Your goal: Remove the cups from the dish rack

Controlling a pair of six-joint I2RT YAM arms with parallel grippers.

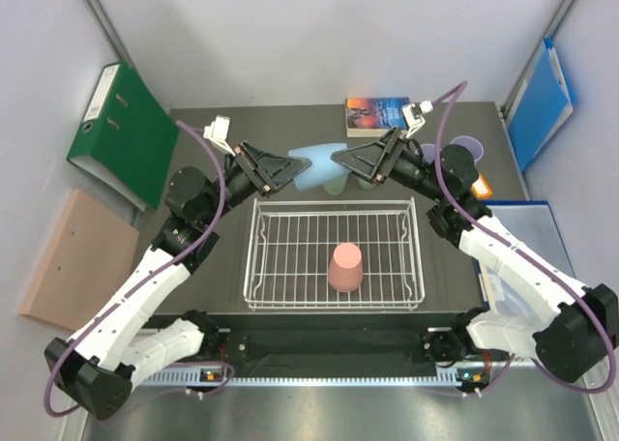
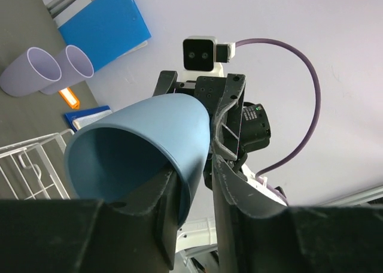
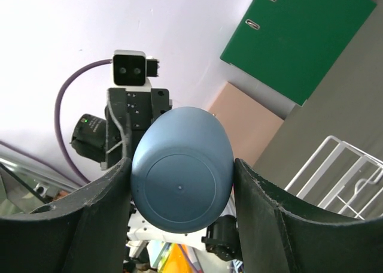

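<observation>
A light blue cup (image 1: 311,164) hangs on its side above the far edge of the dish rack (image 1: 253,257), between both arms. My right gripper (image 3: 182,165) is shut on its base end (image 3: 182,177). My left gripper (image 2: 194,168) straddles the rim of this cup (image 2: 149,141), one finger inside and one just outside the wall; contact on the outer side is unclear. A salmon pink cup (image 1: 345,267) stands upside down in the rack. Light green cups (image 1: 366,182) sit beyond the rack, mostly hidden. Two lavender cups (image 2: 27,72) stand at the table's far right.
A green binder (image 1: 121,132) and a tan board (image 1: 73,257) lie left of the table. A blue folder (image 1: 542,102) leans at the right, and a book (image 1: 375,115) lies at the far edge. The rack's corner (image 3: 335,165) shows below the right gripper.
</observation>
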